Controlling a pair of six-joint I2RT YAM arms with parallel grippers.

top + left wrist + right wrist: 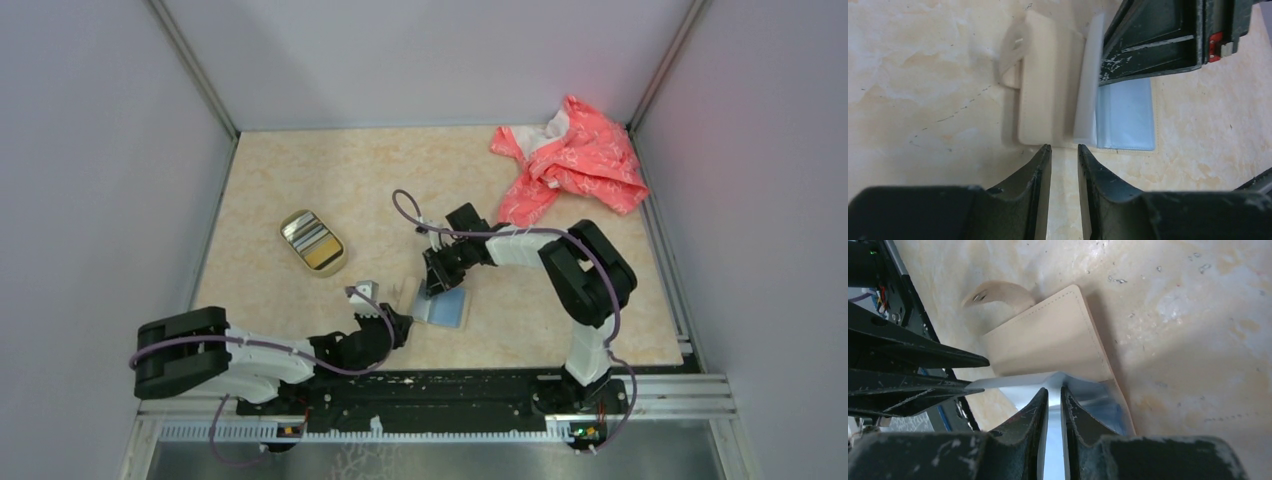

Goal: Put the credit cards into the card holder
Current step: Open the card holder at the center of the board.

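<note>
R claw nipped on pale sheet (card/sleeve unclear) at holder edge. L claw slightly parted, empty, just beside holder. Best: L pins holder; R works sheet gently.

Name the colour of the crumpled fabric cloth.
Crumpled cloth: coral pink, white print; top external view.

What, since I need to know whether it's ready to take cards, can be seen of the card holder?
The card holder is a beige, leather-looking folding wallet with stitched edges and a curled strap tab carrying a metal snap. It lies opened on the table between the arms. A clear bluish plastic sleeve rises from inside it, and the right gripper pinches this leaf. The left gripper, jaws slightly apart, sits just off its near edge, holding nothing.
</note>
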